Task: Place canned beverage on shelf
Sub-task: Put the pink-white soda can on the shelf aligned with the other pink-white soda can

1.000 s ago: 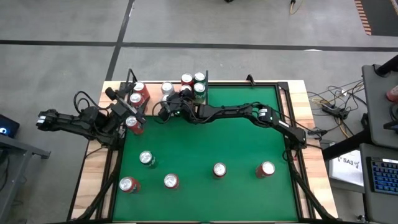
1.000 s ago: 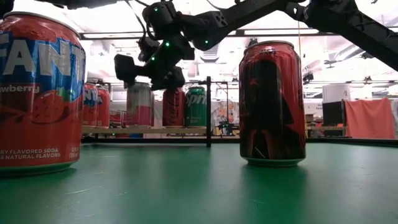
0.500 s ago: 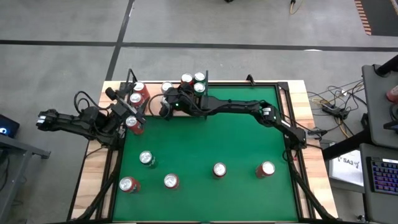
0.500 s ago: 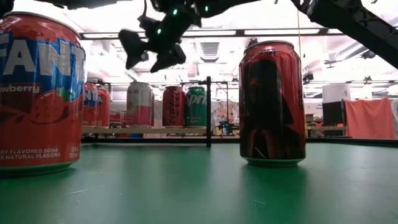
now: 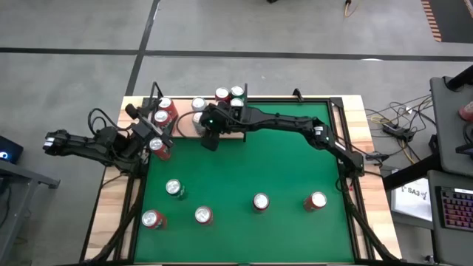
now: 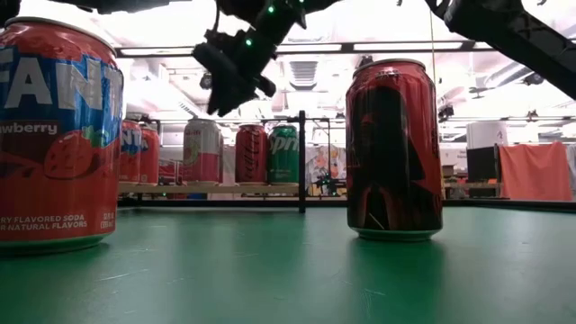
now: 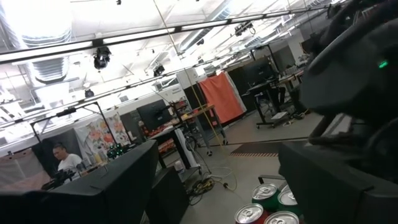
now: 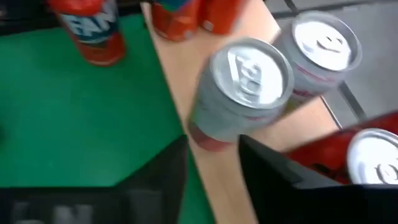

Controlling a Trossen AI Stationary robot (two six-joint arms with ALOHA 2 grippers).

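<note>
Just beyond the right gripper's (image 8: 211, 162) narrowly parted, empty jaws, a silver can (image 8: 239, 93) stands on the shelf (image 8: 186, 81).

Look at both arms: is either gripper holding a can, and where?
Neither. The right gripper hangs empty above the shelf; the left gripper waits open beside a red can, not gripping.

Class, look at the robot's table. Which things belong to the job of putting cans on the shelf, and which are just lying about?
Belong to the job:
- shelf
- cans on the shelf
- cans on the green table
- right gripper, over the shelf's edge
- left gripper, by the shelf

Just lying about:
- cables beside the table
- keyboard
</note>
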